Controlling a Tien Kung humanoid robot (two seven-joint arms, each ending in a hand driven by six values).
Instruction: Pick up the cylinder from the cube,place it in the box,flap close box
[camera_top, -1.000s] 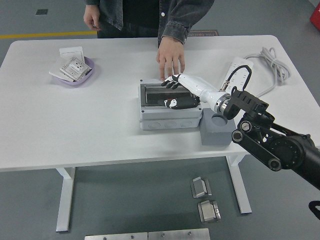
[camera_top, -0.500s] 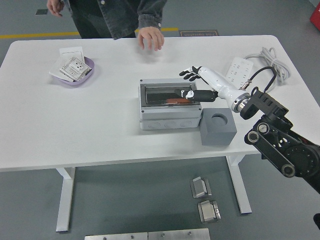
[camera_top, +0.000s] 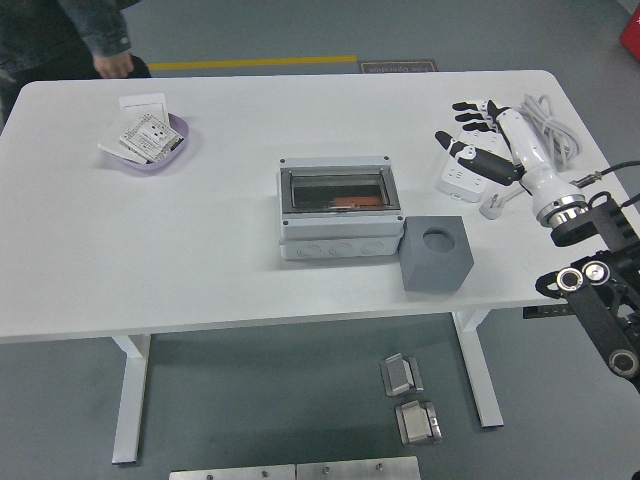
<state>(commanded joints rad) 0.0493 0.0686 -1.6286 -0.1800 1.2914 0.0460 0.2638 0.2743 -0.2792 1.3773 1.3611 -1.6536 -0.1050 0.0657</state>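
Since the earlier frames the right hand (camera_top: 478, 138) has withdrawn from the box to the table's right side, and the person (camera_top: 60, 30) has moved from the far edge's middle to the top left corner.

On the white table (camera_top: 200, 250), far left, a lilac bowl (camera_top: 176, 148) holds several white printed packets (camera_top: 145, 135); a white card stands just behind it. At centre sits the grey junction box (camera_top: 338, 208), its transparent flap lying closed over the opening. Through the flap a reddish-brown cylinder (camera_top: 343, 205) is visible inside, lying flat. Just beside the box's right front corner stands the grey cube (camera_top: 436, 252); the round socket in its top is empty. Further right, the right hand hovers with fingers spread, holding nothing, above a white power strip (camera_top: 462, 176) and its coiled grey cable (camera_top: 552, 122).
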